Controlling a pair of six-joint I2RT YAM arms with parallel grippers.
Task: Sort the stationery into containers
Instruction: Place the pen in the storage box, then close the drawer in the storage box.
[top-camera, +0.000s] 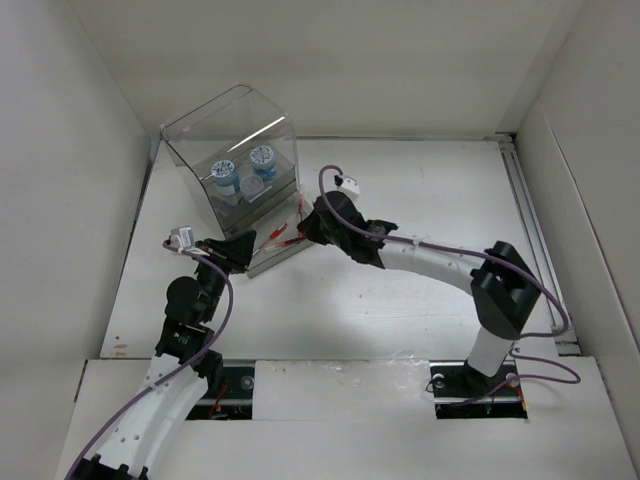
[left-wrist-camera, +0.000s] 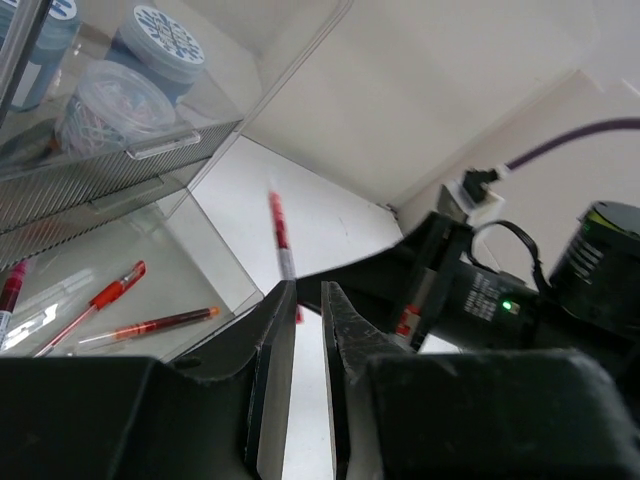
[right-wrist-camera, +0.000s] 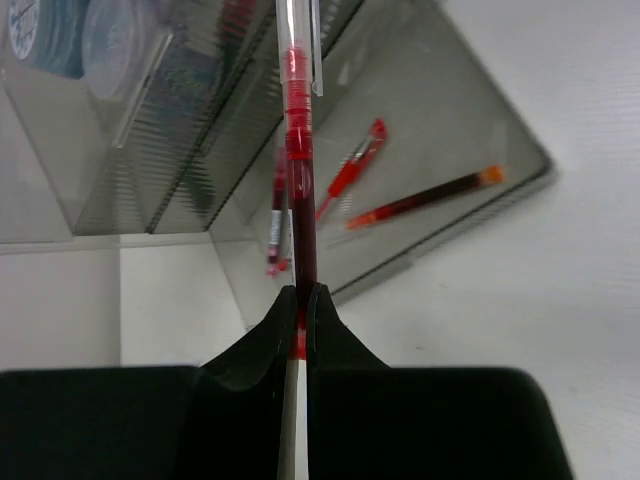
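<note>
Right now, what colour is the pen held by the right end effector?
The pen is red with a clear far end; right wrist view shows it best.

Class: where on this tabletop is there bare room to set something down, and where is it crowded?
Free: the white tabletop right of the clear acrylic box, beyond the right arm, and the strip between its shallow clear drawer and the arm bases. Crowded: the drawer front, where the left pincer and right pincer meet.
</note>
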